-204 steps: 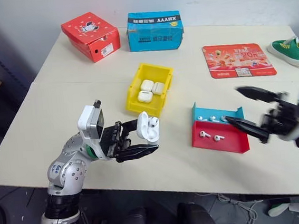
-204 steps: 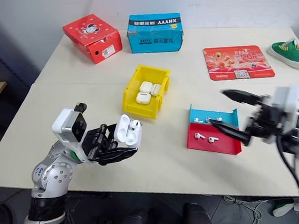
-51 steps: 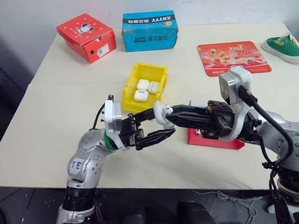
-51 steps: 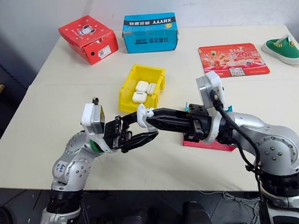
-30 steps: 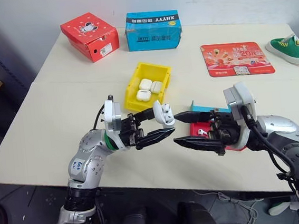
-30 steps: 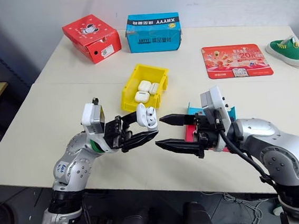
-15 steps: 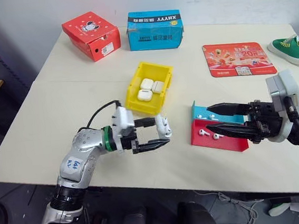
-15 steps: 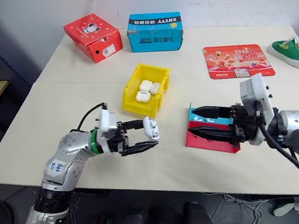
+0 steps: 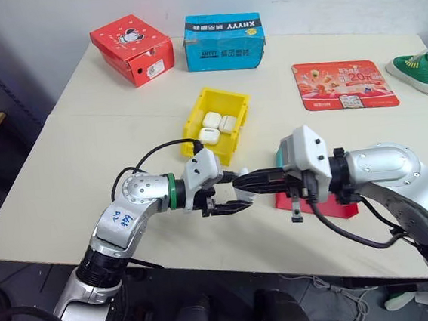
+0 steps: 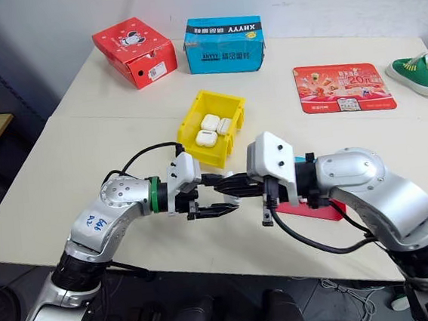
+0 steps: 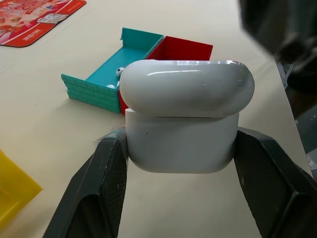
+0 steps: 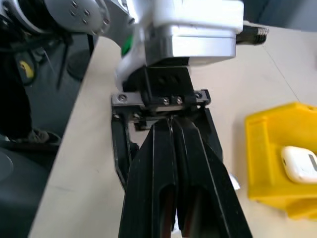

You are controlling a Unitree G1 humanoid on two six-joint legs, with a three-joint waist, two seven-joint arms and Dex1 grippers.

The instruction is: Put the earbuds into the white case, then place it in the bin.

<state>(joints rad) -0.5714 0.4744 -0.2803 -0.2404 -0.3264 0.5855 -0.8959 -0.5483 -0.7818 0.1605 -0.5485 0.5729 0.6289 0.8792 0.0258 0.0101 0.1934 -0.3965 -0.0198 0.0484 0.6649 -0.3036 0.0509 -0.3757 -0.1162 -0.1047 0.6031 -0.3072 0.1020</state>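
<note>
While the left gripper (image 11: 181, 163) clamps the case (image 11: 184, 116) between its 2 fingers, well above the table, the lid sits down on the body with only a thin seam showing, so I judge the case about closed. The right gripper (image 12: 173, 168) has its fingers pressed together, holding nothing I can see, its tips against the left gripper where the case sits, which suggests it is pushing the lid home. Left to do: carry the case to the bin (image 9: 212, 127), which stands just beyond the 2 grippers and already holds 3 cases. Whether both earbuds are inside cannot be told with the lid down. Small white pieces lie in the tray (image 11: 143, 59), too tiny to name, and in the head views the right arm covers most of that tray, and the case too.
</note>
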